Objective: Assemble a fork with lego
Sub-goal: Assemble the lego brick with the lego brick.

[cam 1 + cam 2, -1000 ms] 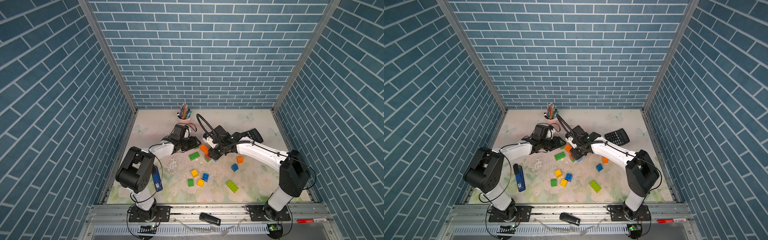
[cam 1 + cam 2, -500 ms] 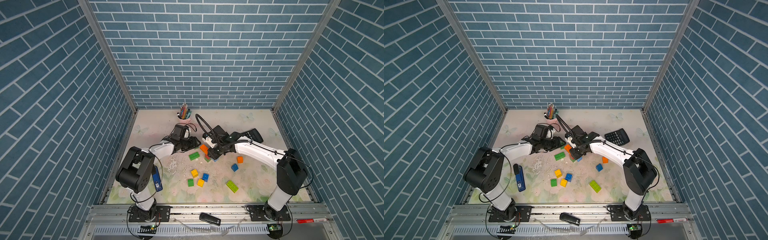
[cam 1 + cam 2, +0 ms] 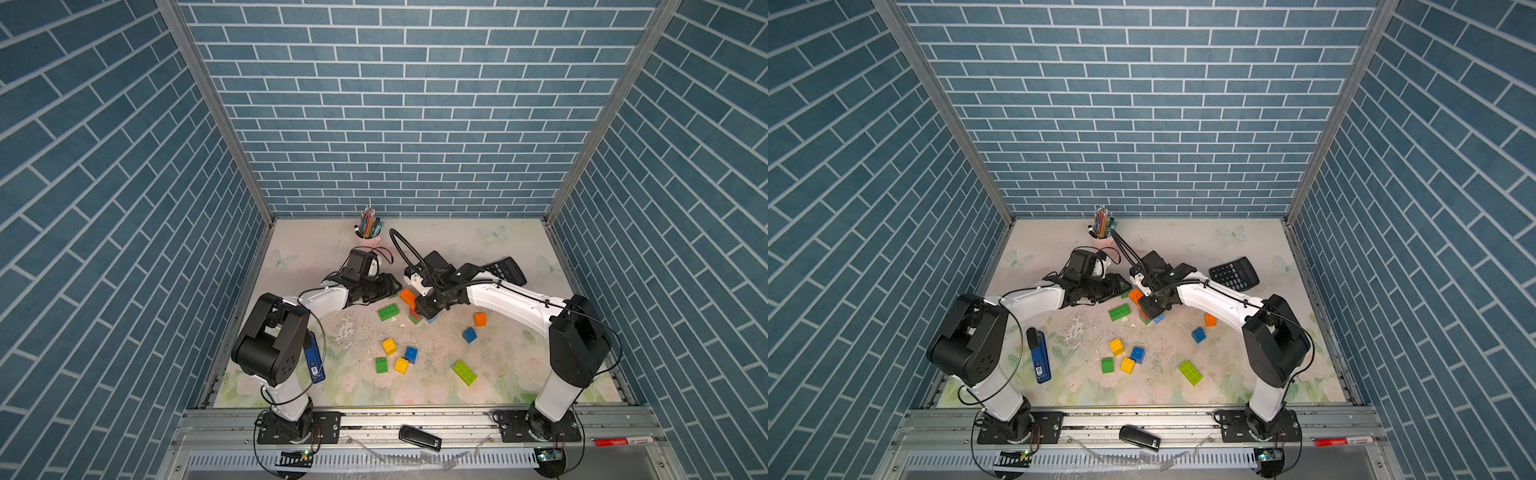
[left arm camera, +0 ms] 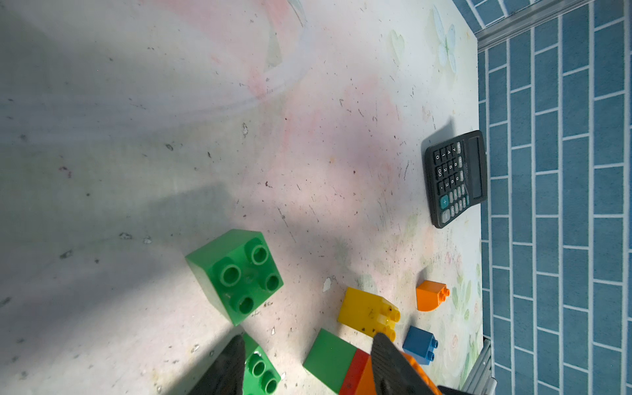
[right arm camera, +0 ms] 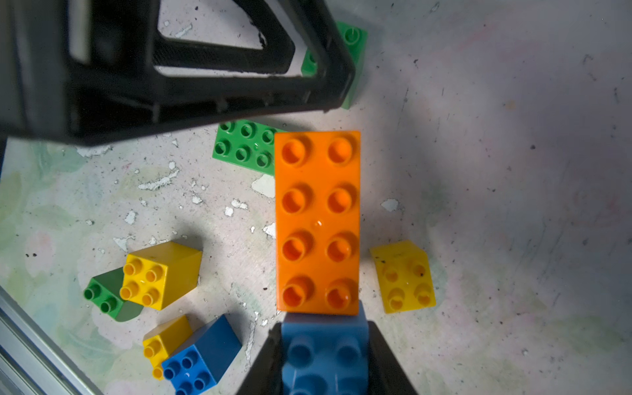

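I see one small stack (image 5: 318,222), most lego (image 3: 389,345) loose. My right gripper (image 5: 323,330) clamps its blue brick (image 5: 325,359); left gripper (image 4: 307,338) half open, empty

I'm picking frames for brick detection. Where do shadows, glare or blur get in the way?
Left wrist view: broad soft shadows cross the table; the green square brick sits in a bright patch; the left gripper is out of focus. Right wrist view: the orange oblong brick is strongly lit with small glints; the blue brick lies shaded. Both top views: even light, sharp.

Far table (image 3: 316,245) lies open; loose bricks (image 3: 389,345) clutter the front.
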Robot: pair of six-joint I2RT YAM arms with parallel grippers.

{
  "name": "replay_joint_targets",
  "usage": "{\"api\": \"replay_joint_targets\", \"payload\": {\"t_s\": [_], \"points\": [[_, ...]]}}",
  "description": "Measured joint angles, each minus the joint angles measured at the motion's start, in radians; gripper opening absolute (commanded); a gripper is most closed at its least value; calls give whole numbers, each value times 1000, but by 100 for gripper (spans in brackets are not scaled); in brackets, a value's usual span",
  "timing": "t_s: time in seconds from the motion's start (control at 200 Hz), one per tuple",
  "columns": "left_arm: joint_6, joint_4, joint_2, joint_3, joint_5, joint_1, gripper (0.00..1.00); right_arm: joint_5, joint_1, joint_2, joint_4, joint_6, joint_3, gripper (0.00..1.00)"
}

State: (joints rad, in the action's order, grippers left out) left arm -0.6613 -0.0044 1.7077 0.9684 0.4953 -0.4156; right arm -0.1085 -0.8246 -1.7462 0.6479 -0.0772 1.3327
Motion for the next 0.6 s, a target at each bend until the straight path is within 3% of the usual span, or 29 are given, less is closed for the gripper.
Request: {"api": "replay_joint_targets", "payload": {"t_s": [0.6], "points": [[0,-3,0,0,3,0,60,42,-32,-21,29,8,34,12]]}}
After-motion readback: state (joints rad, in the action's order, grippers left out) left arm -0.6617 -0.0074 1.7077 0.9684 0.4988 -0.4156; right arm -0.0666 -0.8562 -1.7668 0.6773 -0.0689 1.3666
